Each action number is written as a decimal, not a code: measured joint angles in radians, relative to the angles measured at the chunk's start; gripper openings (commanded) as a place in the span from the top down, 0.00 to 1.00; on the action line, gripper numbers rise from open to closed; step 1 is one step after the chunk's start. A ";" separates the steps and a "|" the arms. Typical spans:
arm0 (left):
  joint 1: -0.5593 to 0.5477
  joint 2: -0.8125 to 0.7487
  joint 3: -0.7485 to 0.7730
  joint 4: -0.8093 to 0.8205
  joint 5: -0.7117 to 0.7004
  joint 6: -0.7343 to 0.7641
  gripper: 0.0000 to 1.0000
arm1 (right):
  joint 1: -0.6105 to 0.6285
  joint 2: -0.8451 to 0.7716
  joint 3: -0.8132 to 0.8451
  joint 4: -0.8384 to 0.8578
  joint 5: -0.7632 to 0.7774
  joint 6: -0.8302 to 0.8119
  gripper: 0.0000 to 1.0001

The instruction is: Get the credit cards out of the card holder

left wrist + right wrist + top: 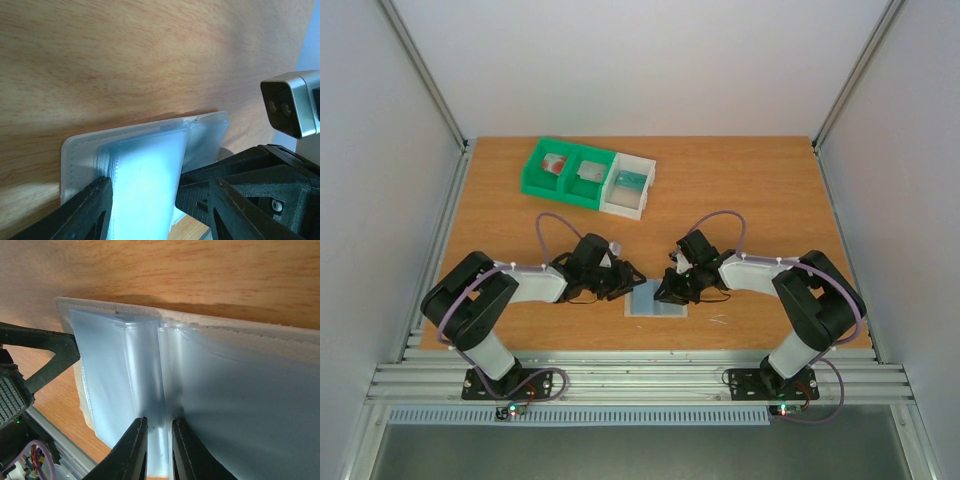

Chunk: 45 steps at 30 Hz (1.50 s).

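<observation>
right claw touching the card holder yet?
Touching. The right wrist view shows the right claw with both fingertips pressed against a raised fold of the card holder, the pale sleeve filling the space between them.

Card holder (pixel 145 165): pale blue, translucent, flat on wooden worktop (pixel 125 55). Left gripper (pixel 160 210): jaws apart, straddling it. Right gripper (pixel 192 192): black, touching holder's right panel.

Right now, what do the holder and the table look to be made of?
The holder: soft translucent plastic, probably vinyl; pale blue, glossy, with a stitched edge. The table: wood or wood-look laminate; visible grain, smooth low sheen.
</observation>
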 measured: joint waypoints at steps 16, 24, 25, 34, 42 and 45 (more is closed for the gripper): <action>-0.003 -0.032 -0.064 0.069 -0.005 -0.051 0.46 | -0.002 0.019 0.000 0.024 -0.014 0.000 0.87; -0.004 -0.005 -0.063 0.117 0.011 -0.067 0.47 | -0.002 0.020 0.000 0.024 -0.014 0.001 0.89; -0.005 0.000 -0.063 0.125 0.013 -0.073 0.47 | -0.002 0.020 0.000 0.024 -0.014 0.004 0.89; -0.061 0.053 -0.016 0.178 0.023 -0.140 0.47 | -0.003 0.021 0.000 0.024 -0.014 0.015 0.90; -0.063 -0.023 0.011 0.117 0.012 -0.129 0.48 | 0.000 -0.001 -0.016 0.036 0.012 0.030 0.89; -0.064 -0.087 0.030 0.029 -0.013 -0.094 0.47 | 0.002 -0.039 -0.019 -0.011 0.056 0.026 0.84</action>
